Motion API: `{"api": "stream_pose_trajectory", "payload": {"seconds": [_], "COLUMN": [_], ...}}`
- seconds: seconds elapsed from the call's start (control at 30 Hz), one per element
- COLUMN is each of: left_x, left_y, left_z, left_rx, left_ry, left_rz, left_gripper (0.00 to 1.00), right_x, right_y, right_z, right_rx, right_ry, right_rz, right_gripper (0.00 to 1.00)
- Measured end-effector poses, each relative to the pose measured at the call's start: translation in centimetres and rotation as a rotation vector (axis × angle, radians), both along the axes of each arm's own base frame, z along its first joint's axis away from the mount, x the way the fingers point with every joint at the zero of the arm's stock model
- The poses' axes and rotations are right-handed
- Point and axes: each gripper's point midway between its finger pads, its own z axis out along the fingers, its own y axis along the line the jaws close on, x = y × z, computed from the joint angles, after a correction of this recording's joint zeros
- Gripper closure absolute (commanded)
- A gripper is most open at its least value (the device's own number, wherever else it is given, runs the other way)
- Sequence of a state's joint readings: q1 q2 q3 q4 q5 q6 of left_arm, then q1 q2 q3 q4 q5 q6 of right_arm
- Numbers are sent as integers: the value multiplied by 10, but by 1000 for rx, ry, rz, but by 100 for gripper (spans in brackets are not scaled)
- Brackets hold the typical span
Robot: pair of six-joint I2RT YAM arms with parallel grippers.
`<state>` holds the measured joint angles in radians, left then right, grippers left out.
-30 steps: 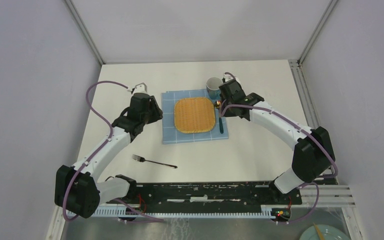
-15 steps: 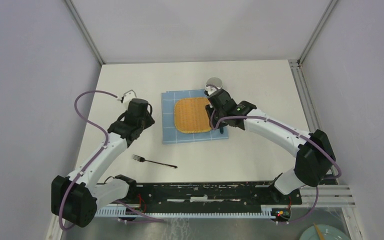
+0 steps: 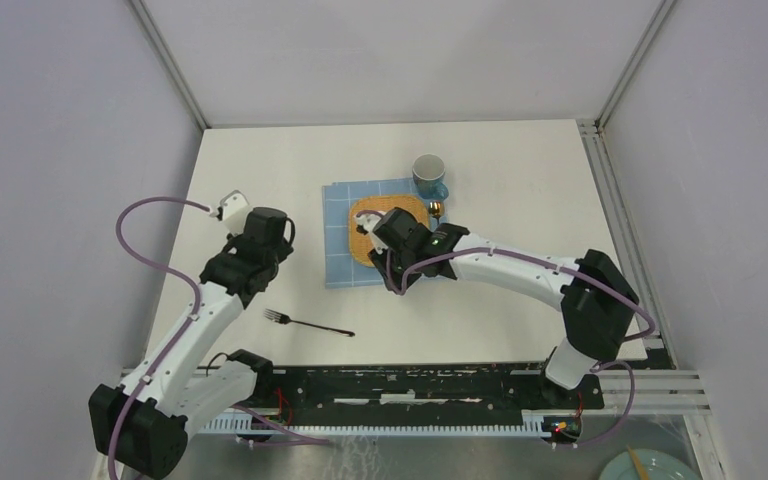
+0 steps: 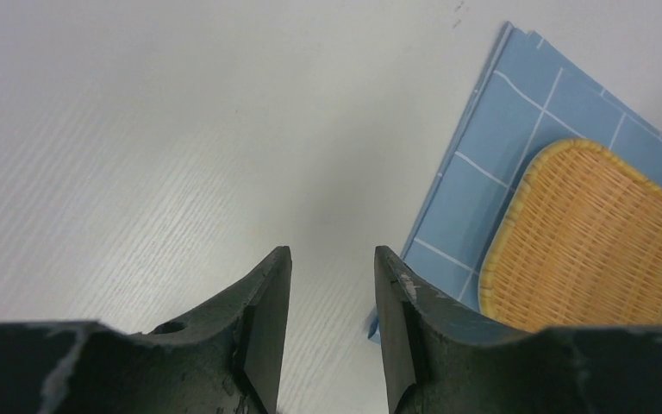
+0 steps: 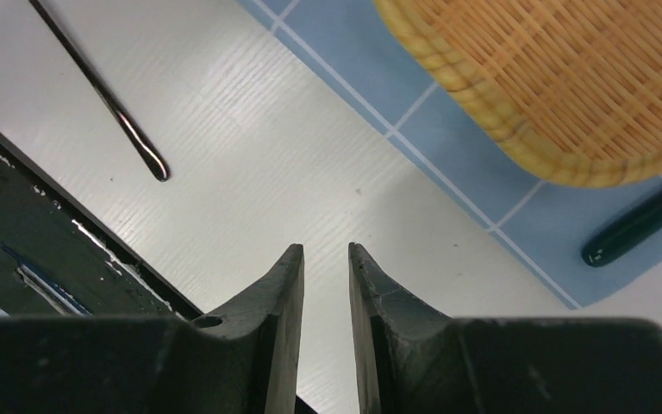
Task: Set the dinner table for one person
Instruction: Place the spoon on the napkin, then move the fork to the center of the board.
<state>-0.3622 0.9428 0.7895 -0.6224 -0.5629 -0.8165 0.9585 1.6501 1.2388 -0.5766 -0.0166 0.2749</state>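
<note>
Left wrist view: the left claw stands partly open, with a clear gap between its two dark fingers and nothing held. Through the gap shows the white worktop, the large matte surface that carries every item. Just right of the claw lies the blue checked cloth. On it rests a woven tray, its straw-coloured weave bare across all the part in view.

Right wrist view: the right claw is open only by a narrow slit and grips nothing. It hangs over the worktop just off the cloth's near edge. Beyond the fingers the tray's rounded rim rests on the cloth. A spoon shows its dark green handle on the cloth, just beside that rim and not touching it. At upper left a fork shows its thin dark handle on the worktop, apart from the cloth. The black base rail fills the lower left corner.

Top external view: a mug stands upright at the cloth's far right corner. Its interior looks pale, and from this height it cannot be told whether it holds anything. The spoon's gold bowl sits just on the near side of the mug. The fork lies between the cloth and the base rail, tines to the left.
</note>
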Motion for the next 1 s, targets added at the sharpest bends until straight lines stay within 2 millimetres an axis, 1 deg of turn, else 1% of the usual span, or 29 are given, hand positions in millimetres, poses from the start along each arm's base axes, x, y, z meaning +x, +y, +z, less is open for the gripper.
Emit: {"api": "stream_pose_trajectory", "payload": {"seconds": [0.13,0.23,0.3,0.37,0.5,0.63,0.73,0.87,1.0], "left_x": [-7,-12,-16,-21,-28,-34,-39,-46,-51], "left_y": [12,23,32,40,46,49,50,53,55], "left_z": [-2,1,5,12,21,17,14,19,22], "left_rx": [35,40,44,41,27,30,29,24,23], "left_ry": [21,14,3,-23,-62,-39,-27,-46,-59], "left_rz": [39,76,113,145,177,192,197,202,206], "left_gripper": [49,49,49,48,49,49,49,49,49], "right_x": [-15,-30,-40,-46,-52,-57,-61,-67,-73], "right_y": [25,45,53,57,66,73,81,91,105], "right_z": [-2,-5,-8,-13,-24,-33,-38,-47,-52], "right_rx": [-7,-2,-1,-6,-25,-44,-51,-66,-70], "right_ry": [-14,-21,-15,-10,-9,-11,-14,-16,-24], "right_rz": [95,168,211,239,283,321,347,386,422], "right_gripper": [70,70,70,70,70,69,69,68,67]}}
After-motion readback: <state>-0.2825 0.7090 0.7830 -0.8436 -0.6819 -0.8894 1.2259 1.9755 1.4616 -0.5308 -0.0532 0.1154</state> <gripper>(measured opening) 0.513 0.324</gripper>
